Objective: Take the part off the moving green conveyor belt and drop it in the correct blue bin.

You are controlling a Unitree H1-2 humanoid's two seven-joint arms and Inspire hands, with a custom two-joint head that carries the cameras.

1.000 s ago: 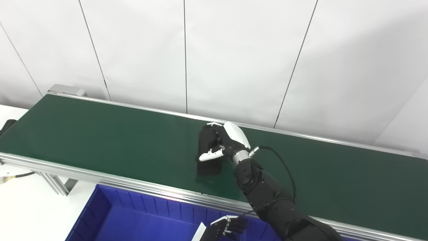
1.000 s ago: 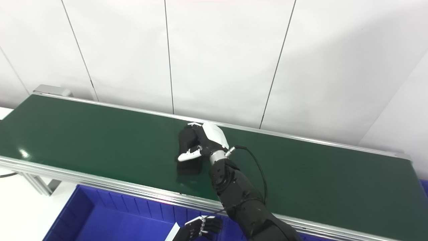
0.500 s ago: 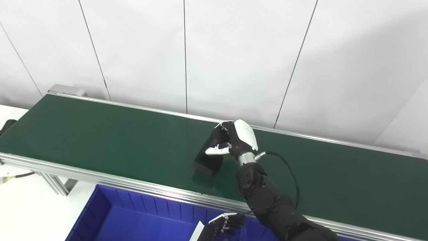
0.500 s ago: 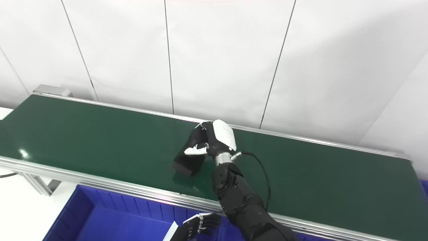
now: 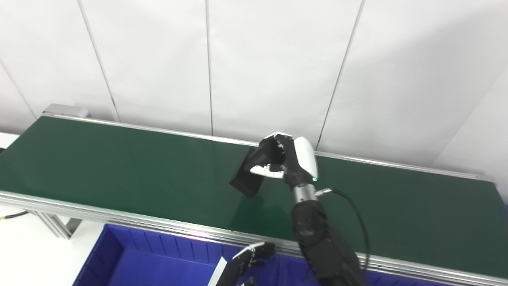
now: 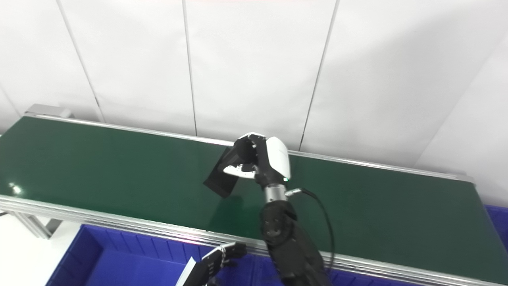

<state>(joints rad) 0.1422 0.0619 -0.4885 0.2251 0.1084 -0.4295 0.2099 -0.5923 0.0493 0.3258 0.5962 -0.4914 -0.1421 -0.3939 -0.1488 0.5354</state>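
No text, label, brand, number or sign can be read anywhere in either view.

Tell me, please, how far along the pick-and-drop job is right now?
Done: the right hand has grasped the black part and holds it tilted above the green belt. Left: carrying it over the blue bin and releasing. The left hand waits above that bin.

From my remote station I see a wall of plain white panels (image 5: 274, 59) filling the upper half of both head views, split by thin dark vertical seams (image 5: 209, 67) that lean slightly. Soft, even light throws a broad grey shadow (image 6: 397, 91) across the right-hand panels. At lower left, a strip of white floor (image 5: 35, 258) shows.
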